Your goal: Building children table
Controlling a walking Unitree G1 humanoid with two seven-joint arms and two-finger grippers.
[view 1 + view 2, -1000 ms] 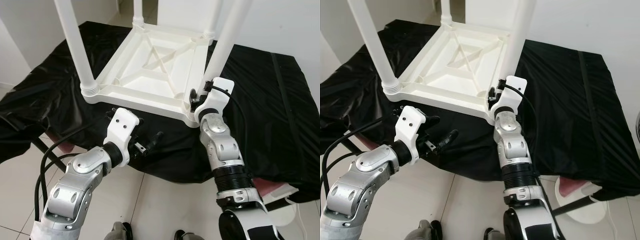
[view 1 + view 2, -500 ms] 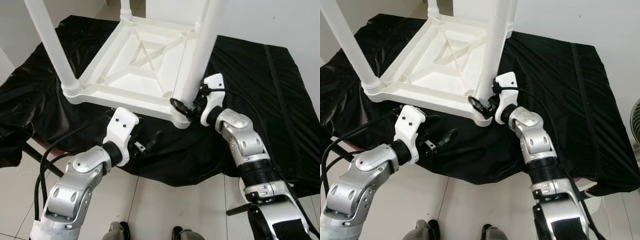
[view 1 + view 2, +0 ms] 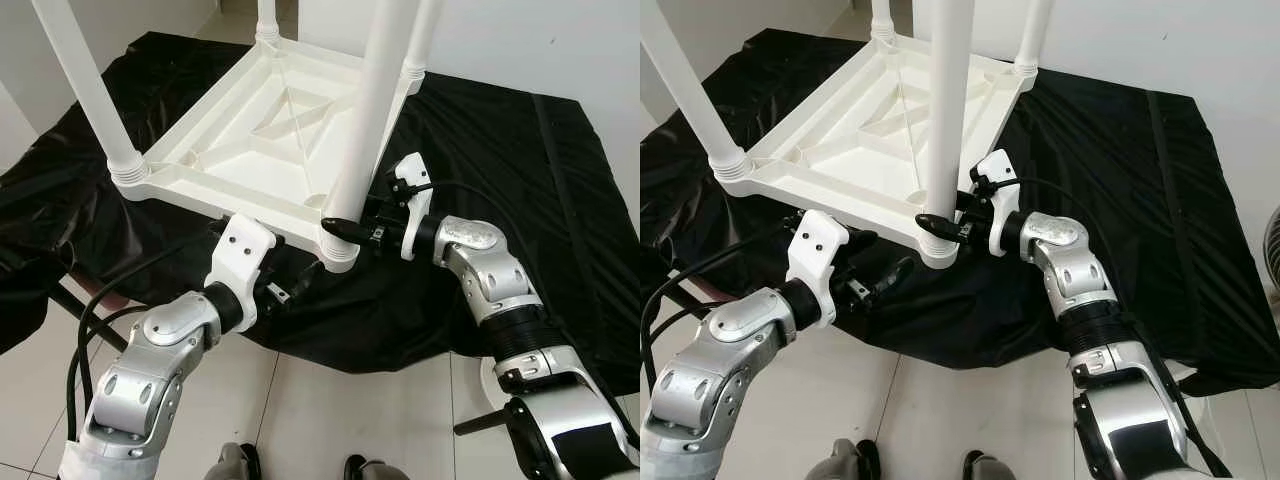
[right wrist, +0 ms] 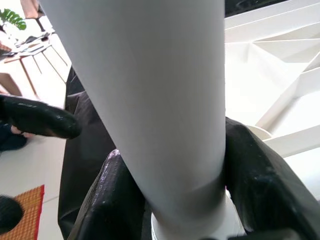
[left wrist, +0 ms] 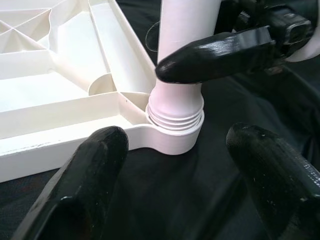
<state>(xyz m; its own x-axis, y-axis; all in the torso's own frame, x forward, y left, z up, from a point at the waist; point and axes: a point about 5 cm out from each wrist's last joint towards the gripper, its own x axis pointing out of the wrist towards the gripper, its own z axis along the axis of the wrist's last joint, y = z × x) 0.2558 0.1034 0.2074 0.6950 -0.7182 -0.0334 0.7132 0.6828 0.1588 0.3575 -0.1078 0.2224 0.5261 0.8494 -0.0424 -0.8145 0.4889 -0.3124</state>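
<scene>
Left eye view: the white table (image 3: 270, 140) lies upside down on the black cloth (image 3: 520, 150) so its legs screw in from above. The right gripper (image 3: 345, 228) clamps the near-corner leg (image 3: 365, 110) just above its socket, likely to twist it tight.

Left wrist view: the left gripper (image 5: 175, 165) hovers wide open before that corner.

No writing is readable.

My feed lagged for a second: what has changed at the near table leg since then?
The right gripper has swung round to the right side of the corner and now has its fingers closed on the near leg just above its socket. The left gripper stayed open below the upturned table, and the black cloth is unchanged.
</scene>
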